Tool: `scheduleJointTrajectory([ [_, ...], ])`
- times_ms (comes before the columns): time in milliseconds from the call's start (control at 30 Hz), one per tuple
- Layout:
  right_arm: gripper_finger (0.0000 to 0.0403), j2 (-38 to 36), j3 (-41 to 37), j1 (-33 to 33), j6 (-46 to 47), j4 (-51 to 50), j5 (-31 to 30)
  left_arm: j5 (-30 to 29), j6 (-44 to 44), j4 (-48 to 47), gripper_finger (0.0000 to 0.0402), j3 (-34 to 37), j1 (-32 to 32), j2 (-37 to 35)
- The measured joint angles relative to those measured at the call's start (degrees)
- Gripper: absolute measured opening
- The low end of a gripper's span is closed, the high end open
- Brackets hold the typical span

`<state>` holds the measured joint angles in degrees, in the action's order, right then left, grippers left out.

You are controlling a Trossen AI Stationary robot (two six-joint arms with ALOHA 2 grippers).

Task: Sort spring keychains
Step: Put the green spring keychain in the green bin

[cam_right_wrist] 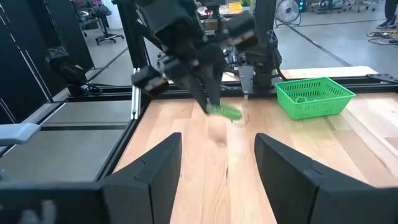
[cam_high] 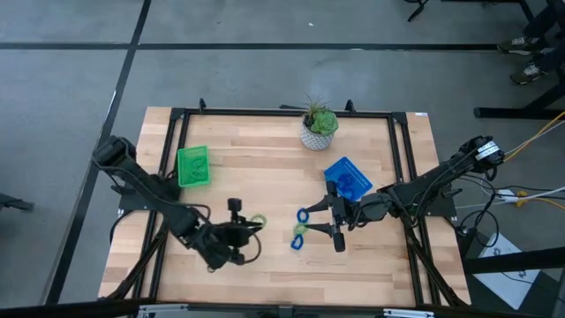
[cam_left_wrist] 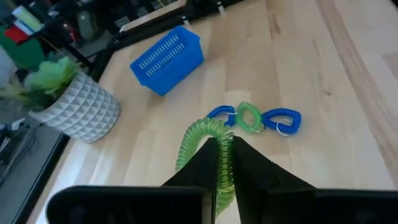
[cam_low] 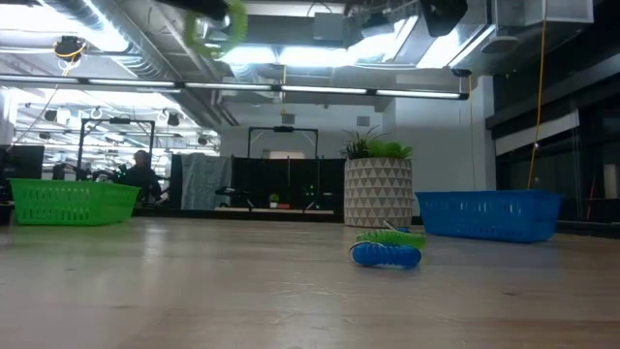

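From above, the left gripper sits low on the table's left half, clamped on a light green spring keychain, well apart from the green tray it presumably belongs in; the coil hangs off the fingertips by a small bite, so a quick swing toward that tray could shake it loose. The right gripper hangs with its jaws spread and empty just beside a cluster of blue and green keychains near the blue tray, and reaching in could snag two linked clips at once. What already lies in either tray is too small to count from here. At table height, the cluster lies in front of the potted plant, and the flat view hides how many clips are stacked there; the held green keychain is a blur near the top edge, its gripper cut off. The left wrist view shows the green coil pinched between the closed fingers, its lower end hidden behind them. The right wrist view shows wide-open fingers with nothing between them, and the left arm carrying the green keychain beyond; the cluster below is out of sight.
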<state>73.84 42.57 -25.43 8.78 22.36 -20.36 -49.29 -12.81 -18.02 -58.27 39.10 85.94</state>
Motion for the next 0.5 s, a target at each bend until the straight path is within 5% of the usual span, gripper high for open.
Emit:
scheduleJointTrajectory([
  [500,0.0202,0.00,0.00,0.00,-0.01,-0.32,0.02,-14.77,-7.47,-9.32,0.0024,-0.06,10.35,-1.15],
])
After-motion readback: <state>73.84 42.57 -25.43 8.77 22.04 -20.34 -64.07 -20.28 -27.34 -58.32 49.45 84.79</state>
